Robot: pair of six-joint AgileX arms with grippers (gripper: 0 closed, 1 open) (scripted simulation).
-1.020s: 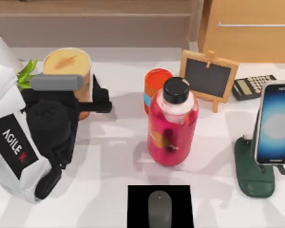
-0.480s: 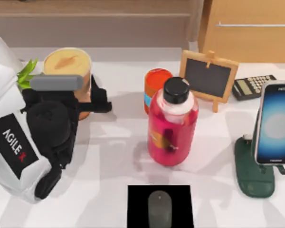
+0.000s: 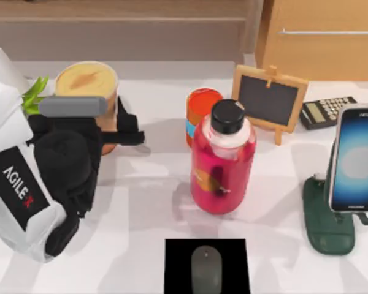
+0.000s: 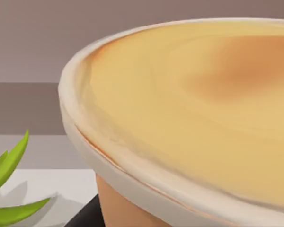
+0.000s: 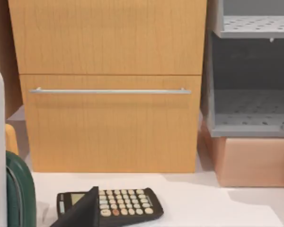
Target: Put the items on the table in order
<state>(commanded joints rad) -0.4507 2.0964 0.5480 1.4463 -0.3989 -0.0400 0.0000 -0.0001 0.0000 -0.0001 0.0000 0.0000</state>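
Your left hand (image 3: 119,131) stays at the cup (image 3: 86,82), apparently clamped on it; nothing has shifted, cup not yet lifted.

The overhead camera looks down on the white table (image 3: 153,202), taking in everything around the red bottle (image 3: 223,160) at centre. The left wrist camera sits very close to the orange cup (image 4: 189,118), level with its tan lid; the same cup (image 3: 87,92) stands far left of the bottle from above. The right wrist camera faces a wooden drawer cabinet (image 5: 109,85), apparently from low down, sharing the calculator (image 5: 114,204) (image 3: 326,111) right of the bottle.
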